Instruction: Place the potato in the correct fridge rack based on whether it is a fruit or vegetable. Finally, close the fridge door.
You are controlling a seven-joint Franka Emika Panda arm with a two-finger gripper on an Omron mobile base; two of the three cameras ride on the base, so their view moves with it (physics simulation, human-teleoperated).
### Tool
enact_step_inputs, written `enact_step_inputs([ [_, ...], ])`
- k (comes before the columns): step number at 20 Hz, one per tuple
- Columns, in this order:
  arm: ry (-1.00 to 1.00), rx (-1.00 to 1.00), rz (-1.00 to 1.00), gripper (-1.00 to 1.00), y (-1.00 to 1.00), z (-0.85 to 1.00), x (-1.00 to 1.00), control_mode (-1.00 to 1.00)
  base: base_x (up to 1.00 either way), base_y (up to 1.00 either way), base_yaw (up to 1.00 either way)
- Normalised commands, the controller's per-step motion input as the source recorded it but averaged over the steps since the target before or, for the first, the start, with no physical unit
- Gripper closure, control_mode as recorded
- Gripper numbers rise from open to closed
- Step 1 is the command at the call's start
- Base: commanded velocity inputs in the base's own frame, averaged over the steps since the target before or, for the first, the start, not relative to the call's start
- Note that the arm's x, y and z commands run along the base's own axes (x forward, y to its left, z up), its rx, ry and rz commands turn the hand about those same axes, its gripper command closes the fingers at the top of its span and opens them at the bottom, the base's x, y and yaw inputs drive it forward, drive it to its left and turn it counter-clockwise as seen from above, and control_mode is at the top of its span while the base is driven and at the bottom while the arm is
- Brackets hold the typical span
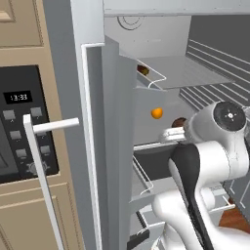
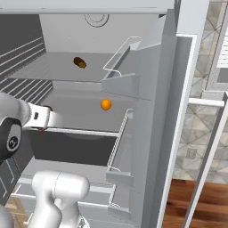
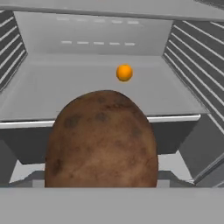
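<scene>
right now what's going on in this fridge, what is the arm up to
The white robot arm reaches into the open fridge with a dull-brown oval potato clamped in its end effector. The potato hangs in front of the lower grey shelf, where a bright orange ball sits. The upper pale grey fridge rack holds a small dark brown item. The potato is not yet set down.

We see the potato (image 1: 178,122) at the arm's (image 1: 205,161) tip, beside an orange ball (image 1: 156,113), inside the open fridge (image 1: 146,36)
</scene>
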Motion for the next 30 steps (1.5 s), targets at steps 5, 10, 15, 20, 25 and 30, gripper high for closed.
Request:
enact_step_inputs([
  [5, -0.39, 0.00, -0.01, 1.00, -0.17, 0.89, -0.25, -1.00, 0.00, 0.00, 0.00],
  [10, -0.28, 0.02, 0.00, 1.00, -0.47, 0.89, 0.01, -1.00, 0.00, 0.00, 0.00],
  [15, -0.05, 0.04, 0.00, 1.00, -0.29, 0.63, 0.35, -1.00, 0.00, 0.00, 0.00],
  [20, 0.23, 0.08, 0.06, 1.00, -0.25, 0.27, 0.49, -1.00, 0.00, 0.00, 0.00],
  [25, -0.08, 0.00, 0.03, 1.00, -0.09, -0.07, 0.06, -1.00, 0.00, 0.00, 0.00],
  [30, 0.00, 0.00, 0.00, 1.00, -0.20, -0.11, 0.48, -1.00, 0.00, 0.00, 0.00],
])
